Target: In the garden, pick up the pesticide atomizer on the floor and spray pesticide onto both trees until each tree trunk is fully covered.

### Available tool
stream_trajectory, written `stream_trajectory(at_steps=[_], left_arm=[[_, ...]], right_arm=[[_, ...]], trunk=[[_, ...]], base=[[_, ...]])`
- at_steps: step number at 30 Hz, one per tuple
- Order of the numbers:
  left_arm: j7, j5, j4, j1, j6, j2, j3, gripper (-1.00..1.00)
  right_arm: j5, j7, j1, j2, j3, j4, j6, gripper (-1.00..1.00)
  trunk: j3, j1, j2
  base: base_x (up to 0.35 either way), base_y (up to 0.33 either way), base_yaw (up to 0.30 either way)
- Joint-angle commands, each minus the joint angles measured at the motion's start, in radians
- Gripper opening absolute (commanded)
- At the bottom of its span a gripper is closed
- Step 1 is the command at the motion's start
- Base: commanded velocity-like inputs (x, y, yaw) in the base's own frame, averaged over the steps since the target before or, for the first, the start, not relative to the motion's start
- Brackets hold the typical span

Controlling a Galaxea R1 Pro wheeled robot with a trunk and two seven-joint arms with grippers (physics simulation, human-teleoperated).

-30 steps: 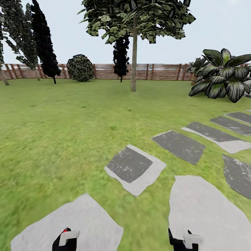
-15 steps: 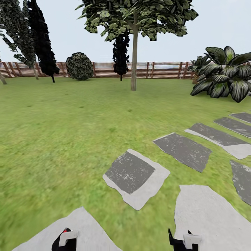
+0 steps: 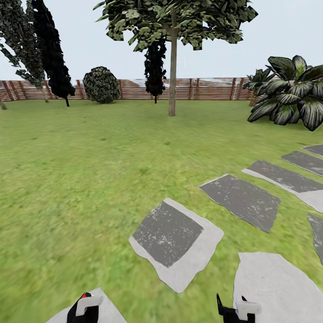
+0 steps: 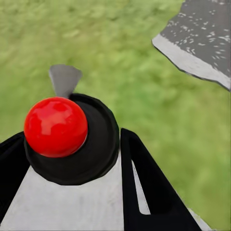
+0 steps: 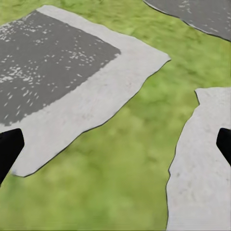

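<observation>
The lawn (image 3: 80, 179) spreads ahead to the fence (image 3: 134, 89) at the back. A tree (image 3: 172, 67) stands mid-lawn before the fence, with a slimmer tree (image 3: 155, 72) just behind it to the left. Further left along the fence sit a round bush (image 3: 102, 85) and two tall trees (image 3: 49, 54). A broad-leaved plant (image 3: 291, 92) stands at the right. Paving slabs (image 3: 175, 237) run from the near ground off to the right.

Even, bright daylight render; no cast shadows. Lawn (image 3: 80, 188) texture smeared and blurry near frame edges; specular glare on red ball (image 4: 56, 126).
</observation>
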Motion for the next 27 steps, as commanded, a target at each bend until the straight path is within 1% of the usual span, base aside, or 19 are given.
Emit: stream_trajectory(at_steps=[1,9,15,17,27], left_arm=[[0.0,0.0,0.0,0.0,0.0,0.0,0.0,-1.0],[0.0,0.0,0.0,0.0,0.0,0.0,0.0,-1.0],[0.0,0.0,0.0,0.0,0.0,0.0,0.0,-1.0],[0.0,0.0,0.0,0.0,0.0,0.0,0.001,-1.0],[0.0,0.0,0.001,0.0,0.001,0.0,0.001,-1.0]], right_arm=[[0.0,0.0,0.0,0.0,0.0,0.0,0.0,1.0],[0.0,0.001,0.0,0.0,-0.001,0.0,0.0,1.0],[0.0,0.001,0.0,0.0,0.0,0.0,0.0,1.0],[0.001,0.0,0.0,0.0,0.0,0.001,0.0,1.0],[0.002,0.0,0.0,0.0,0.0,0.003,0.0,1.0]], trunk=[[0.0,0.0,0.0],[0.0,0.0,0.0],[0.0,0.0,0.0],[0.0,0.0,0.0],[0.0,0.0,0.0]], base=[[0.339,0.0,0.0],[0.339,0.0,-0.003],[0.339,0.0,-0.226],[0.339,0.0,-0.085],[0.339,0.0,-0.009]])
